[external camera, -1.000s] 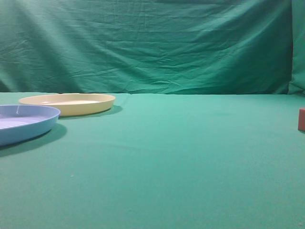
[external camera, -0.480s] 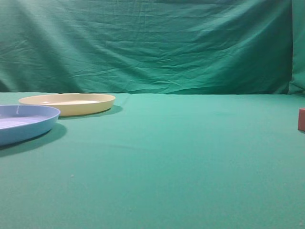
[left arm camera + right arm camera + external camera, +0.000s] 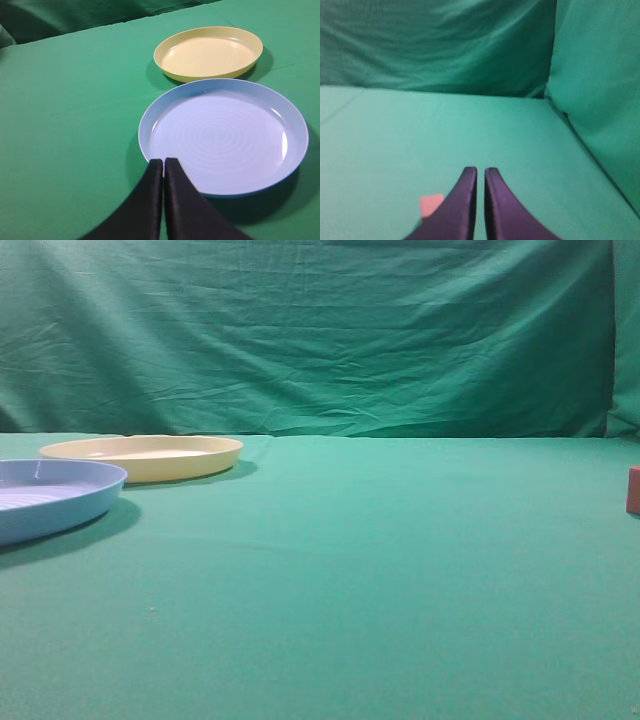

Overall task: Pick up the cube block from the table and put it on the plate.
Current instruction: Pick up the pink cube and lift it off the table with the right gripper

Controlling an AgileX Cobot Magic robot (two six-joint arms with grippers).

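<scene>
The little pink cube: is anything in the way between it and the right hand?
Nothing visible. The cube block lies on the bare table, just left of the right hand, whose fingers are closed together and empty.

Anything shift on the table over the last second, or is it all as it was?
Nothing visibly changed. The cube block sits at the right edge of the table, the cream plate and blue plate at the left, and neither arm shows in the exterior view.

A wrinkled green backdrop point(image 3: 320, 335) hangs behind the scene, its folds catching soft, even light, with a second cloth panel point(image 3: 595, 65) meeting it at a corner.
</scene>
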